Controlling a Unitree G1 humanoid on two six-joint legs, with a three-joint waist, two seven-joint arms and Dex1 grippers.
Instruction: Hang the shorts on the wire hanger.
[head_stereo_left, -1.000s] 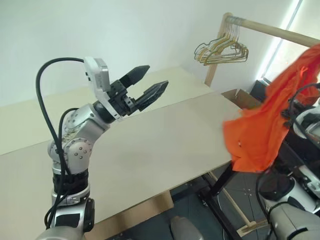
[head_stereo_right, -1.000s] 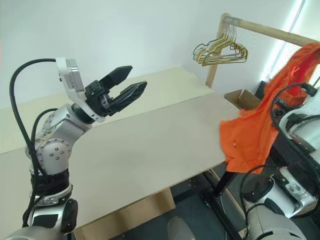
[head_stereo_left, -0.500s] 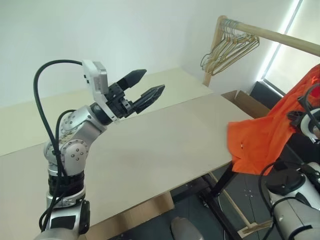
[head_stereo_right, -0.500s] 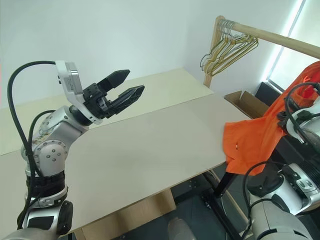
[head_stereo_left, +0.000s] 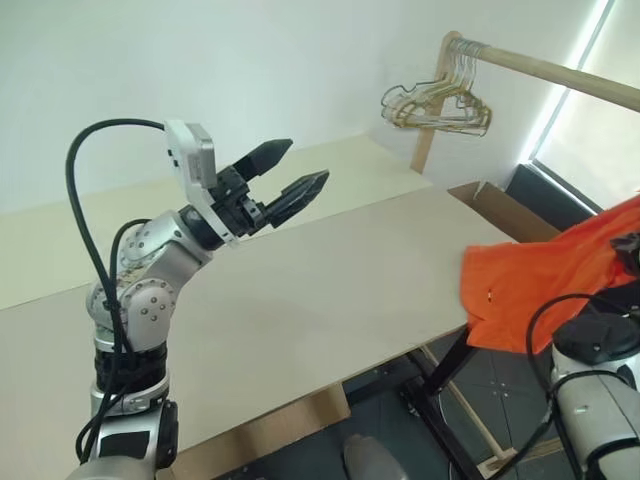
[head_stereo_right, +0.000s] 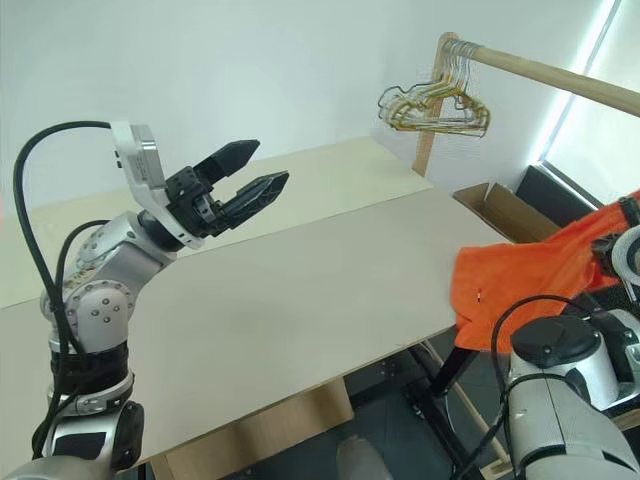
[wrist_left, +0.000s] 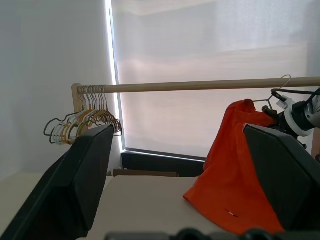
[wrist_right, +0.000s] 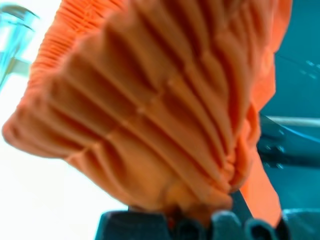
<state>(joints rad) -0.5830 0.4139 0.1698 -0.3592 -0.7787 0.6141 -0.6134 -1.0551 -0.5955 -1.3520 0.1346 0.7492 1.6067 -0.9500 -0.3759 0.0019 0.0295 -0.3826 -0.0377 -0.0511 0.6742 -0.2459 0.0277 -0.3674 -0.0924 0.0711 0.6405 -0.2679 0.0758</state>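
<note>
The left gripper (head_stereo_left: 292, 171) gapes wide and empty; the right gripper (wrist_right: 200, 220) seems clamped on the shorts (head_stereo_right: 525, 280), whose waistband bunches at its fingertips.

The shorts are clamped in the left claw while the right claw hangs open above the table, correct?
The sides are swapped. The right wrist view shows the shorts bunched in the shut right claw, and the left eye view shows the left claw open and holding nothing above the table.
</note>
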